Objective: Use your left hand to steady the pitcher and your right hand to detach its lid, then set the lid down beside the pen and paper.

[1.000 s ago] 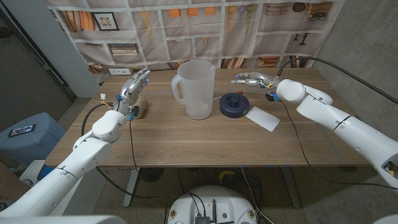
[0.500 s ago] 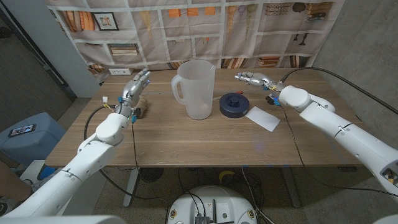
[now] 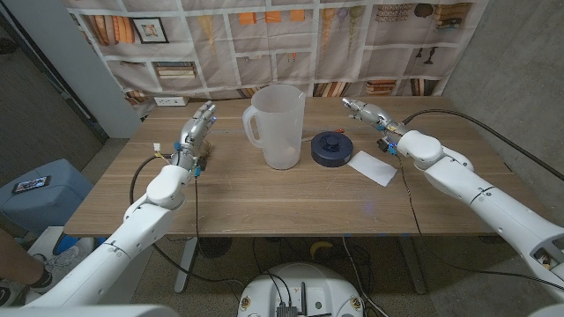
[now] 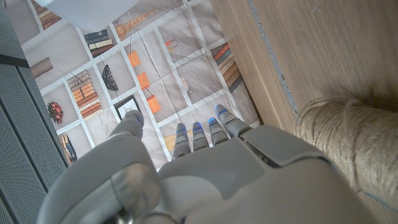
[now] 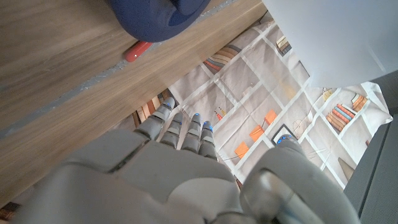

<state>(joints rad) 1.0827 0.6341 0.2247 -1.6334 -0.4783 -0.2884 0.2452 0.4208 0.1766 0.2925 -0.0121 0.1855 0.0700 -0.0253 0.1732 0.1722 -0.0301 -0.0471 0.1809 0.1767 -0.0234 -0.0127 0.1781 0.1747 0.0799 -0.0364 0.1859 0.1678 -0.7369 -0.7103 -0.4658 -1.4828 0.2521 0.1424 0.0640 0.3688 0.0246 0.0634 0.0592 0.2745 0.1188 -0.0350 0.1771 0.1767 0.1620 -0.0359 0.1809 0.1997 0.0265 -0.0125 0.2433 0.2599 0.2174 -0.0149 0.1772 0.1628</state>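
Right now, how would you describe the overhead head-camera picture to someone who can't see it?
A lidless translucent pitcher stands mid-table, its dark blue lid beside it next to a white paper. The robot's left hand and right hand hover open at either side, holding nothing.

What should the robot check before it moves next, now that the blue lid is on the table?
1. Lid off the pitcher: ok, its top is open.
2. Dark blue lid on the table: ok, it lies between the pitcher and the paper.
3. Lid next to the pen too: ok; a red pen-like thing lies by the lid.
4. Right robot hand let go: ok, it holds nothing, fingers stretched out.
5. Left robot hand off the pitcher: ok, apart from it, near a twine roll.
6. Pitcher upright: ok.
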